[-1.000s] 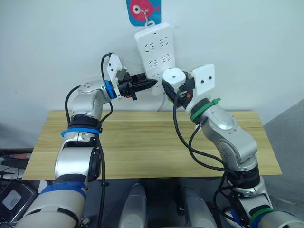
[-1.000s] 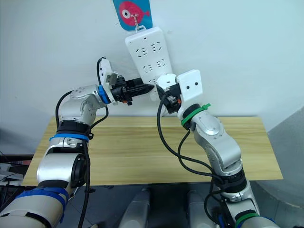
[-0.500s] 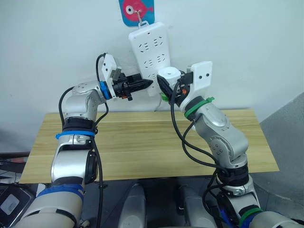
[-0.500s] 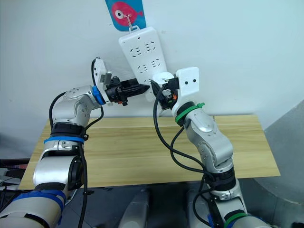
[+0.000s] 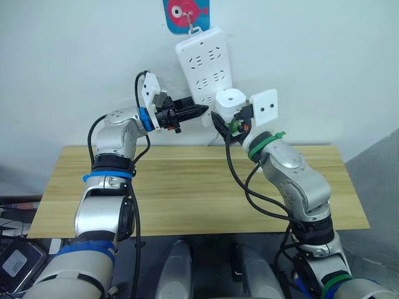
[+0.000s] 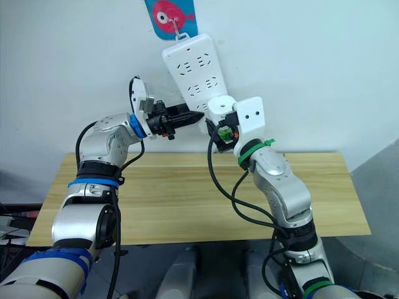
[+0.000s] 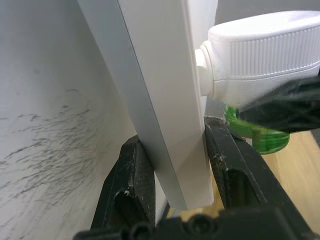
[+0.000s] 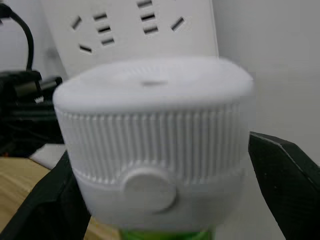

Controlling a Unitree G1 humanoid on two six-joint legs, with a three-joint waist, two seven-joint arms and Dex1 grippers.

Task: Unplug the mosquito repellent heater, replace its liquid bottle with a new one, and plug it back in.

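Observation:
The mosquito repellent heater (image 5: 229, 101) is a white ribbed unit with a green liquid bottle (image 7: 255, 136) under it. It sits against the face of the white power strip (image 5: 204, 59) near the strip's lower end. My right gripper (image 5: 228, 122) is open around the heater, one black finger on each side (image 8: 282, 172). My left gripper (image 5: 198, 110) reaches in from the left and is shut on the strip's lower edge, its fingers (image 7: 134, 170) clamping front and back. The heater's prongs are hidden.
The power strip hangs tilted from a hook under a fish sticker (image 5: 186, 11) on the white wall. Below both arms lies a light wooden table (image 5: 187, 187). A black cable (image 5: 240, 180) loops from my right wrist over the table.
The head view has swayed a little and returned. The left gripper keeps its hold, and the right one has opened. The right wrist has turned a little, so more of the green bottle shows.

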